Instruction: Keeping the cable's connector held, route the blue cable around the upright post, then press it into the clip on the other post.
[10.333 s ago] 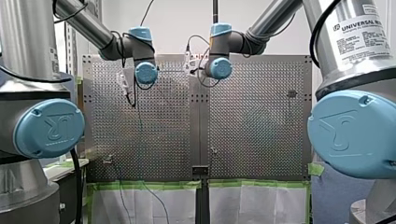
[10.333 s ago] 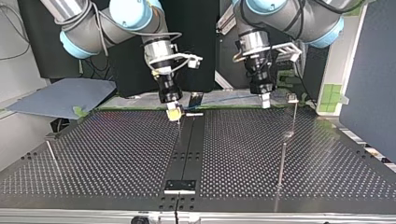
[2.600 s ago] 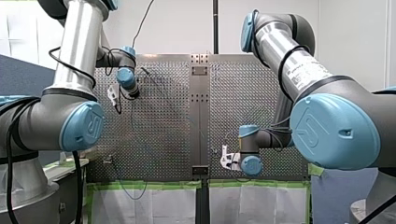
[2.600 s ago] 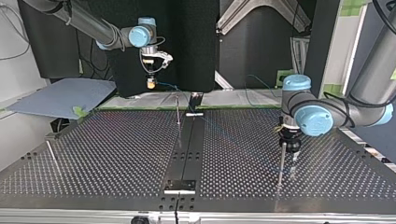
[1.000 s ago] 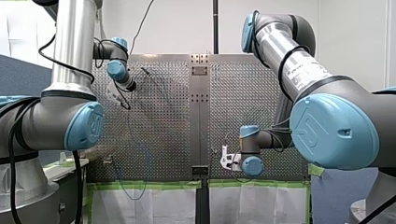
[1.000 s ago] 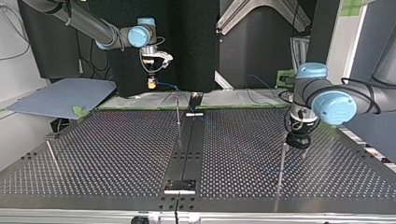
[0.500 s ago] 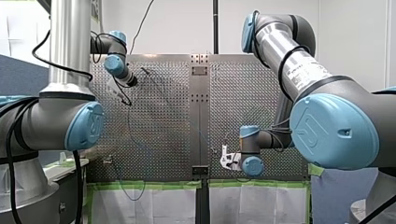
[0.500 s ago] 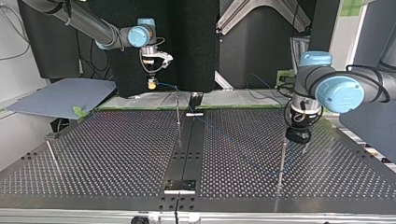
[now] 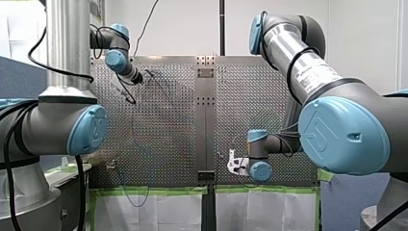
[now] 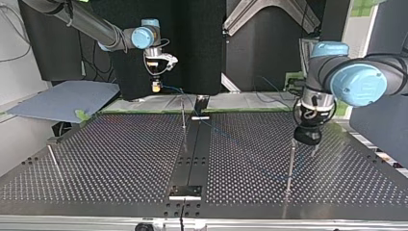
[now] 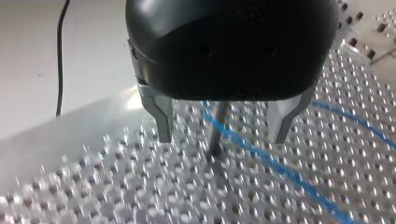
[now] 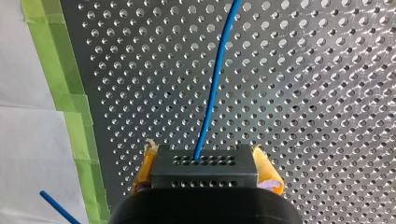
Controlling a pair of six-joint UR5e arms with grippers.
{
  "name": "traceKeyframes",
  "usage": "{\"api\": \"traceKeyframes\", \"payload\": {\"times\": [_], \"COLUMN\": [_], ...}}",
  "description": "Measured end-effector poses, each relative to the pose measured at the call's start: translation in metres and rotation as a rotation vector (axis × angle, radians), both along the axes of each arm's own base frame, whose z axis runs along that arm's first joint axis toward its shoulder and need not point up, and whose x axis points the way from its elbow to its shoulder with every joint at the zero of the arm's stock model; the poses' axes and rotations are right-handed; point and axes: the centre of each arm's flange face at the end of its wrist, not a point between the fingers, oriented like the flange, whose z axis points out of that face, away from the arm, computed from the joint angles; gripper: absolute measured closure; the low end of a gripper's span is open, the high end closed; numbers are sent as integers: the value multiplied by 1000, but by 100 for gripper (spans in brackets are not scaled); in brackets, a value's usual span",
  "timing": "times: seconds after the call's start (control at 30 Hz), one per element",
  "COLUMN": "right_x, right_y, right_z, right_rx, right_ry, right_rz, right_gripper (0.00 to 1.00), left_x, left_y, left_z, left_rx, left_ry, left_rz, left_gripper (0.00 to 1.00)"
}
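In the right wrist view my right gripper (image 12: 205, 173) has its yellow pads shut on the black connector (image 12: 204, 167). The blue cable (image 12: 215, 84) runs out of the connector over the perforated plate. In the top view this gripper (image 10: 155, 86) hangs above the table's far edge, with the cable (image 10: 169, 88) trailing from it. My left gripper (image 11: 222, 133) is open. Its metal fingers straddle a thin upright post (image 11: 215, 135) and the cable (image 11: 280, 170) without touching either. In the top view it (image 10: 308, 137) hovers just above that post (image 10: 290, 163).
A second thin post (image 10: 183, 113) stands near the table's middle strip, close under my right gripper. A third, leaning post (image 10: 52, 156) is at the top view's left. Green tape (image 12: 74, 121) and white sheeting edge the plate beside my right gripper.
My left gripper has risen a little off the post and its wrist has swung upward in both views. My right arm has stayed still, with the connector in its grip.
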Motion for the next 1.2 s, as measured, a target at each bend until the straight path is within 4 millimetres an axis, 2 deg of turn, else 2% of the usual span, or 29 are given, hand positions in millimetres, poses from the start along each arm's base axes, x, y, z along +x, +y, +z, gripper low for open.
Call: {"api": "traceKeyframes", "payload": {"times": [0.3,0.7,1.2], "right_x": [0,1,2], "right_y": [-1,-2,-2], "right_z": [0,1,1], "right_rx": [-2,-7,-6], "right_ry": [-8,-31,-33], "right_rz": [5,15,27], "right_gripper": [100,100,100], "left_x": [-29,-60,-70], "left_y": [-7,-11,-15], "left_z": [28,43,45], "left_rx": [57,152,295], "left_ry": [-9,3,29], "left_rz": [-3,28,-7], "left_gripper": [0,0,0]}}
